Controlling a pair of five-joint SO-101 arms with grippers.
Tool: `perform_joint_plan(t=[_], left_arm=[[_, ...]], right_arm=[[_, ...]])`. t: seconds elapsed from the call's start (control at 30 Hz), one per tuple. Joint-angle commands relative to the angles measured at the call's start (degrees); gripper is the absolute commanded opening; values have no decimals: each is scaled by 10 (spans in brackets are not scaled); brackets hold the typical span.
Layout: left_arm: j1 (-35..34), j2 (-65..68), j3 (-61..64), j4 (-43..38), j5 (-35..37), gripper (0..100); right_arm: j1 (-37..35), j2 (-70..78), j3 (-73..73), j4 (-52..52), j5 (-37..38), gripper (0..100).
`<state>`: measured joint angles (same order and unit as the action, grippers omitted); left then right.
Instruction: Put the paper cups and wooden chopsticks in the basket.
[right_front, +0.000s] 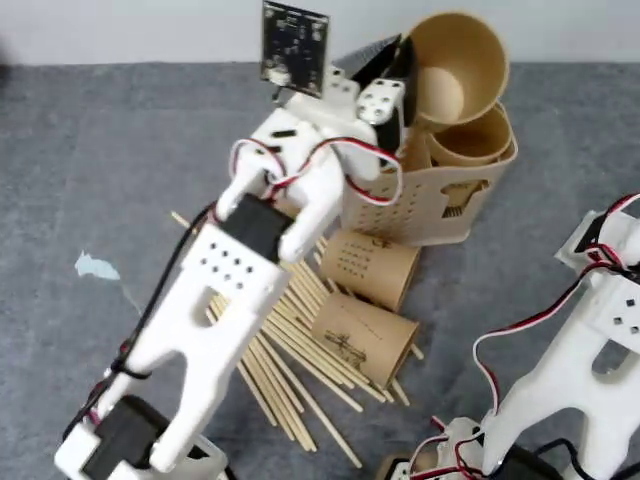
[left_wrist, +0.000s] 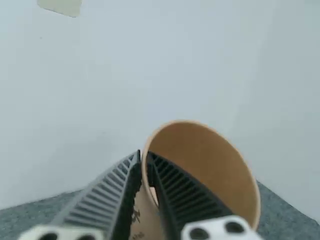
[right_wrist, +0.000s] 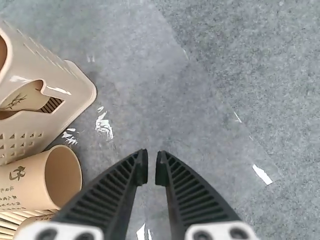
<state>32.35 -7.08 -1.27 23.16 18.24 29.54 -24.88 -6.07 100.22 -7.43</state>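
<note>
While the left claw (left_wrist: 144, 162) pinches the rim of a paper cup (left_wrist: 210, 165), one finger inside and one outside, the held cup sits tilted above the basket (right_front: 440, 205), which already contains a second cup (right_front: 478, 138). A third cup (right_front: 372, 265) and a fourth cup (right_front: 362, 340) lie on their sides on the desk (right_front: 100, 160) just beside the basket, over the scattered wooden chopsticks (right_front: 290, 350). The right claw (right_wrist: 151, 167), pressed nearly together and empty, hangs over bare desk near the basket.
</note>
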Motion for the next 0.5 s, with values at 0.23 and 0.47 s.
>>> perform_joint_plan(t=[0.23,0.47], left_arm=[[34,107,-29,-105,6,13],[32,146,-29,-99,5,111]], right_arm=[[4,-17,-4,20,4,43],[4,-17,-4,20,4,43]])
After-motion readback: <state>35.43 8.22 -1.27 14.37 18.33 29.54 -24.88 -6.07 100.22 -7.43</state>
